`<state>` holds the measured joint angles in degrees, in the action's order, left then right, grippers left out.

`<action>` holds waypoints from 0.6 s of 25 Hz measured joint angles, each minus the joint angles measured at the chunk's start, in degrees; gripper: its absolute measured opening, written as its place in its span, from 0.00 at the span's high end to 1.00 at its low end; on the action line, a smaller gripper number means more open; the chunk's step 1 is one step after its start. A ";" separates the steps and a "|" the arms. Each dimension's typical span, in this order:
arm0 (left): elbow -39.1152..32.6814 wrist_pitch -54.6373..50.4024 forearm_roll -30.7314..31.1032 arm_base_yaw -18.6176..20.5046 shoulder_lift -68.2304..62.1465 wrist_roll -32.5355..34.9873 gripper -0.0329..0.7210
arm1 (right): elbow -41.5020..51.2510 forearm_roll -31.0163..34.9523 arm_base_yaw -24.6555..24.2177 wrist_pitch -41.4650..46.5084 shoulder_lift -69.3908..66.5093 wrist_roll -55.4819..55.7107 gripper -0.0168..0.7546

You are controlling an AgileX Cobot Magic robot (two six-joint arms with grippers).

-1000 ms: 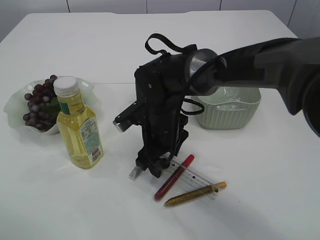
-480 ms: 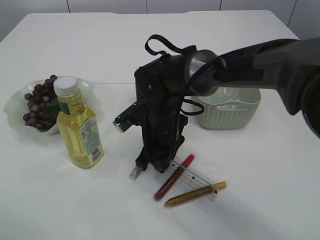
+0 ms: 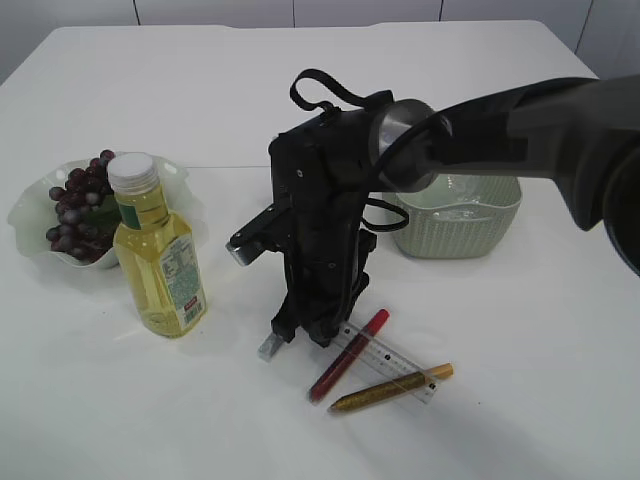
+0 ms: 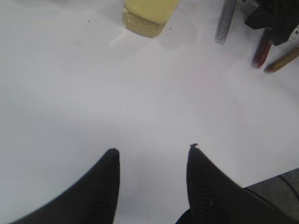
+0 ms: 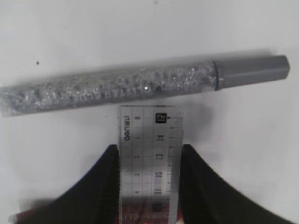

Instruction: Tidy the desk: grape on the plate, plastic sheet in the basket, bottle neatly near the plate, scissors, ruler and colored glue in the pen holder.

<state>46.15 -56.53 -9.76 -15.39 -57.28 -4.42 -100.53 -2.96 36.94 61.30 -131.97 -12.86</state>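
My right gripper [image 3: 315, 330] points down at the table, and its jaws [image 5: 149, 148] press both long edges of the clear ruler [image 5: 149, 135], so it is shut on it. A silver glitter glue [image 5: 117, 88] lies crosswise just past the ruler's end. The ruler [image 3: 395, 358] lies flat on top of a red glue [image 3: 348, 355] and a gold glue [image 3: 390, 388]. The bottle [image 3: 160, 255] of yellow liquid stands upright beside the plate [image 3: 30, 215], which holds the grape [image 3: 78, 205]. My left gripper [image 4: 153, 150] hangs open over bare table. Scissors and pen holder are out of view; the plastic sheet shows in the green basket.
A pale green basket [image 3: 460, 225] stands behind my right arm at the right. In the left wrist view the bottle's base [image 4: 147, 16] and the glue sticks [image 4: 261, 49] lie far ahead. The table's near edge [image 4: 275, 175] shows at the lower right.
The right gripper's jaws have closed in from wide open onto the ruler's edges. The arm has hardly shifted. The left gripper has not moved.
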 joint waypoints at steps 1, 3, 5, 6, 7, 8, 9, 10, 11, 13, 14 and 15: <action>0.00 0.00 0.00 0.00 0.00 0.00 0.49 | 0.00 0.00 0.00 0.09 0.00 0.00 0.63; 0.00 0.00 0.00 0.00 0.00 0.00 0.49 | 0.00 0.00 0.00 0.22 0.48 0.00 0.63; 0.00 0.00 0.00 0.00 0.00 0.00 0.49 | 0.00 0.00 0.00 0.33 1.23 0.10 0.63; 0.00 0.00 0.00 0.00 0.00 0.00 0.49 | 0.00 0.00 0.00 0.44 1.71 0.21 0.63; 0.00 0.00 0.00 0.00 0.00 0.11 0.49 | 0.00 0.00 0.00 0.55 2.25 0.21 0.63; 0.00 0.00 0.00 0.00 0.00 0.11 0.49 | 0.00 0.11 0.00 0.76 2.69 0.21 0.63; 0.00 0.00 0.00 0.00 0.00 0.11 0.49 | 0.00 0.11 0.00 0.90 3.29 0.32 0.63; 0.00 0.00 0.00 0.00 0.00 0.21 0.49 | 0.00 0.11 0.00 1.16 3.90 0.32 0.63; 0.00 0.00 0.00 0.00 0.00 0.21 0.49 | 0.00 0.11 0.00 1.42 4.58 0.32 0.63; 0.00 0.00 0.00 0.00 0.00 0.21 0.49 | 0.00 0.11 0.00 2.42 5.96 0.32 0.63; 0.00 0.00 0.00 0.00 0.00 0.32 0.49 | 0.00 0.11 0.00 2.88 6.74 0.32 0.63; 0.00 -0.14 0.00 0.00 0.00 0.56 0.49 | 0.00 0.11 0.00 3.26 7.43 0.32 0.63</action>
<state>46.15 -56.67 -9.76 -15.39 -57.28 -3.86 -100.53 -2.84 36.94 64.57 -124.54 -12.54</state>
